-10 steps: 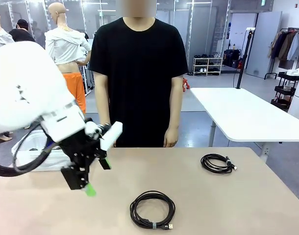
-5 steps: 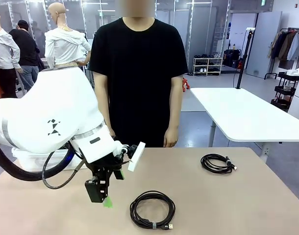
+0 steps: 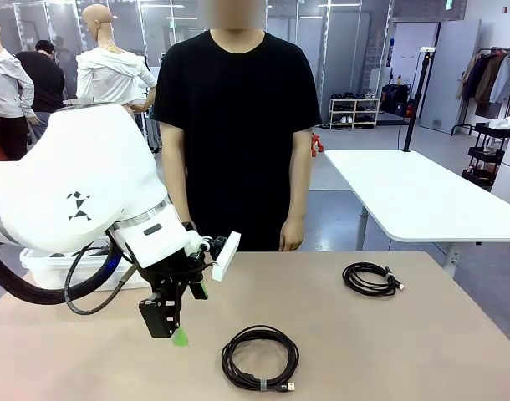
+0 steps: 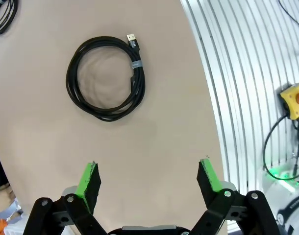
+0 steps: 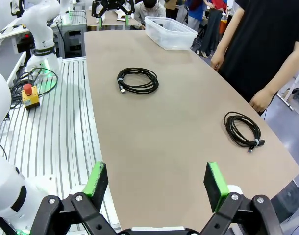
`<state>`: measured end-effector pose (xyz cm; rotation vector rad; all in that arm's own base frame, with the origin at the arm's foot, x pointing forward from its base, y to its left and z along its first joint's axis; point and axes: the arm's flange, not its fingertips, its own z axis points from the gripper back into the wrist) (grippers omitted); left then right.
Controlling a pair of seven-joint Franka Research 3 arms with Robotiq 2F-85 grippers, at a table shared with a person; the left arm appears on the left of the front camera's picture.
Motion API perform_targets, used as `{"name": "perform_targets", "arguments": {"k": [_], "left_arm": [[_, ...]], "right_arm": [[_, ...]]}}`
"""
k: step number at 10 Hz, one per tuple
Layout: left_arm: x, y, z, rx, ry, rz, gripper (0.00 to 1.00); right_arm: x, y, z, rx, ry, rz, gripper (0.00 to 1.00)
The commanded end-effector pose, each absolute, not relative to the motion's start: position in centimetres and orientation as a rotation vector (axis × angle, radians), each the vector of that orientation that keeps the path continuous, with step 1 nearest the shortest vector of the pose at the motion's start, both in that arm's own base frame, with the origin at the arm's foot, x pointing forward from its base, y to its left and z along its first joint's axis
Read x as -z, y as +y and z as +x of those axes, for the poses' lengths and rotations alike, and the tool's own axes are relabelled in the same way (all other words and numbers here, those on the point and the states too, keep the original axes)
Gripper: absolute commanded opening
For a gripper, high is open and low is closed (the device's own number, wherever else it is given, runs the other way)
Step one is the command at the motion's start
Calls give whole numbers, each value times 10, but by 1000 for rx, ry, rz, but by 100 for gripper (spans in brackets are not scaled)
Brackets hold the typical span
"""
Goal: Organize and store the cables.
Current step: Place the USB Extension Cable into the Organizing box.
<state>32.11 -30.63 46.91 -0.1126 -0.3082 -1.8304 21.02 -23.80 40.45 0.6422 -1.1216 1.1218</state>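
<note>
- Where the tan table ends on the left, a clear plastic bin stands, half hidden behind the robot arm.
- Left arm: white, bent over the table's left half, wrist pointed down.
- Left gripper: jaws spread wide, nothing between the green pads; it hangs over bare tabletop near the larger coil and apart from it.
- Larger cable coil: black cord in a round loop, bound by a small grey band, plug end lying on the rim; it lies flat at the table's near middle, touched by nothing.
- Person: black T-shirt, standing at the far edge, both arms hanging down, hands off the table.
- Smaller cable coil: black, flat on the table's far right part, well apart from the larger coil and just in front of the person's hand.
- Right gripper: jaws spread wide and empty, held over the table's edge, well apart from both coils.
</note>
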Motion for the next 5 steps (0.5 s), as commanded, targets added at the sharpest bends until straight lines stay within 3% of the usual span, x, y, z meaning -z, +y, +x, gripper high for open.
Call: {"name": "perform_targets", "arguments": {"k": [1,2,5], "left_arm": [[-468,-348,321,1742,-265,-93,100],[-464,-373,322,1709,-273,-165,100],[-426,-414,327,1566,-173,-88,100]], "right_arm": [[-405,-238,211,-1130,-1144,635,100],[-405,-238,211,-1130,-1144,635,100],[-405,-238,211,-1130,-1144,635,100]]}}
